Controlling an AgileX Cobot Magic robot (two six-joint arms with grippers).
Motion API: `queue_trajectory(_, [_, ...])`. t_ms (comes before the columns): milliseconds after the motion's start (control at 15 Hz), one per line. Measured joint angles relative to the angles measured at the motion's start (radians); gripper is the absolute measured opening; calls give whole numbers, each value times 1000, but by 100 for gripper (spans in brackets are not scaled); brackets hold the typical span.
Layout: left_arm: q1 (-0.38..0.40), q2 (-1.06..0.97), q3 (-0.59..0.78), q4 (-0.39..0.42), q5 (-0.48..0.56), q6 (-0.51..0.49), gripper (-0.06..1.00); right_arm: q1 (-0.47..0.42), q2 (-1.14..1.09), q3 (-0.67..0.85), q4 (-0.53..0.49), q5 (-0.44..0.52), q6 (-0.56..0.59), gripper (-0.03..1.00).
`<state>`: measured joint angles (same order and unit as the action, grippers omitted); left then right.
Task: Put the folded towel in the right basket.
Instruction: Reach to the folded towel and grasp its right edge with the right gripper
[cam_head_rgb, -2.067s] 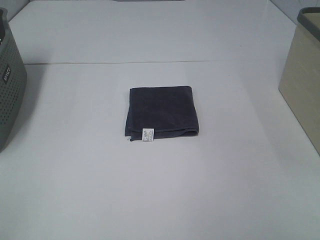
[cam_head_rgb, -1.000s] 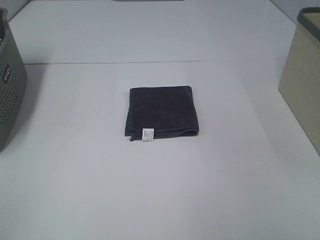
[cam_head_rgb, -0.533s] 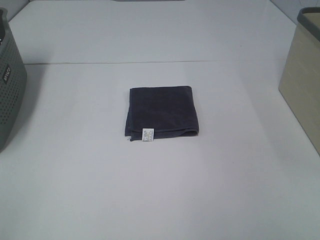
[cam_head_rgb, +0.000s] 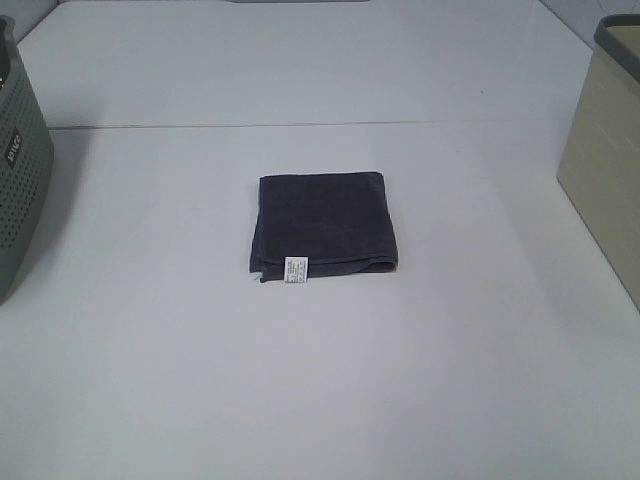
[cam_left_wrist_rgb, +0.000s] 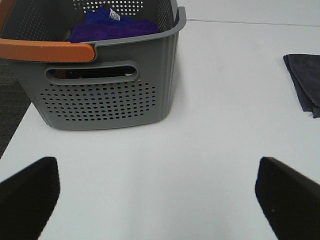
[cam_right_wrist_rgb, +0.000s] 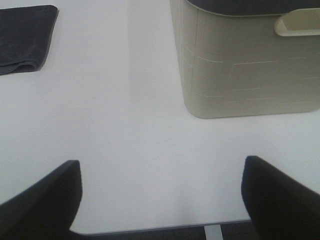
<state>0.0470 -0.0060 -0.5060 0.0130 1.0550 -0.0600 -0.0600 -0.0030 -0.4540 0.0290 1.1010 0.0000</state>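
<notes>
A dark grey folded towel (cam_head_rgb: 322, 224) with a white label lies flat in the middle of the white table. It also shows in the left wrist view (cam_left_wrist_rgb: 305, 81) and the right wrist view (cam_right_wrist_rgb: 24, 38). The beige right basket (cam_head_rgb: 608, 150) stands at the right edge and shows in the right wrist view (cam_right_wrist_rgb: 240, 55). My left gripper (cam_left_wrist_rgb: 157, 197) is open and empty over bare table near the grey basket. My right gripper (cam_right_wrist_rgb: 160, 197) is open and empty near the table's front edge, in front of the beige basket. Neither arm shows in the high view.
A grey perforated basket (cam_head_rgb: 18, 170) with an orange handle stands at the left edge; in the left wrist view the basket (cam_left_wrist_rgb: 107, 95) holds blue cloth (cam_left_wrist_rgb: 112, 27). A seam (cam_head_rgb: 300, 125) crosses the table behind the towel.
</notes>
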Motion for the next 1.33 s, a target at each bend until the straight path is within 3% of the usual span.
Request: queue_trajectory(1333, [0, 0, 0, 0, 0, 0, 99, 0, -1, 0, -14, 0, 0, 84])
